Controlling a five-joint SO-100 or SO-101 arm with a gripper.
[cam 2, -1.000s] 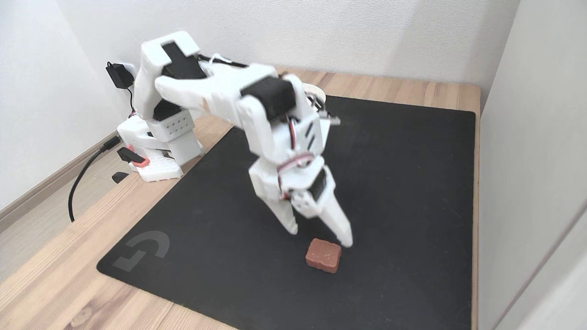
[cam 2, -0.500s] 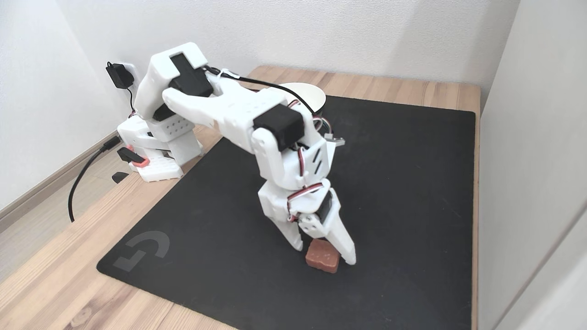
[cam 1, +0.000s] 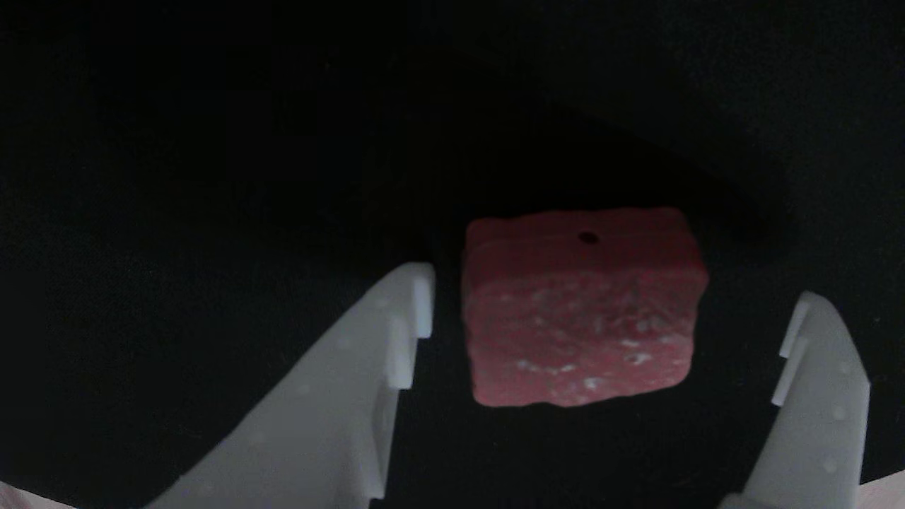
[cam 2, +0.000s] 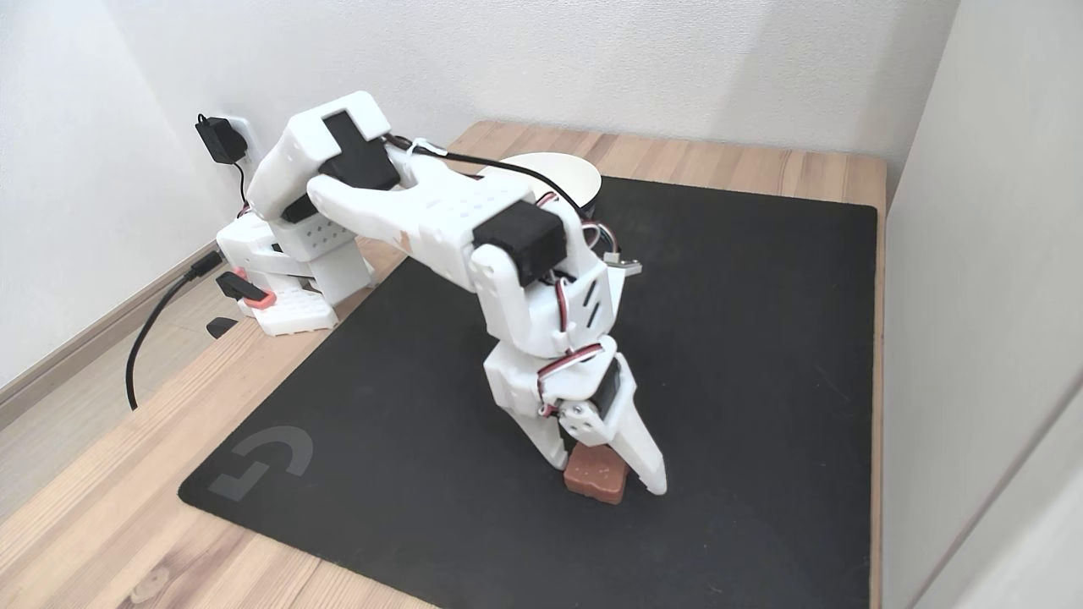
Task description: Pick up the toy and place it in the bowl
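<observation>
In the other view the white pincer (cam 1: 608,318) is seen spread open, its fingers flanking the small rough red-pink block (cam 1: 583,311) without touching; a tiny hole is shown at the block's 12 o'clock side. In the fixed view a glossy white round bowl (cam 2: 565,169) is seen at 12 o'clock on the black mat (cam 2: 761,338).

The toy (cam 2: 596,479) lies on the mat (cam 2: 761,355) between the spread fingers (cam 2: 647,461), touching neither; the bowl (cam 2: 563,173) sits behind the arm at the mat's far edge on the tabletop (cam 2: 101,507).

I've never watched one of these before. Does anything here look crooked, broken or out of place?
Nothing stands out. The red block lies flat and whole on the black mat, between the open gripper fingers, with a gap on each side. The white bowl stands upright at the mat's far edge, partly behind the arm.
</observation>
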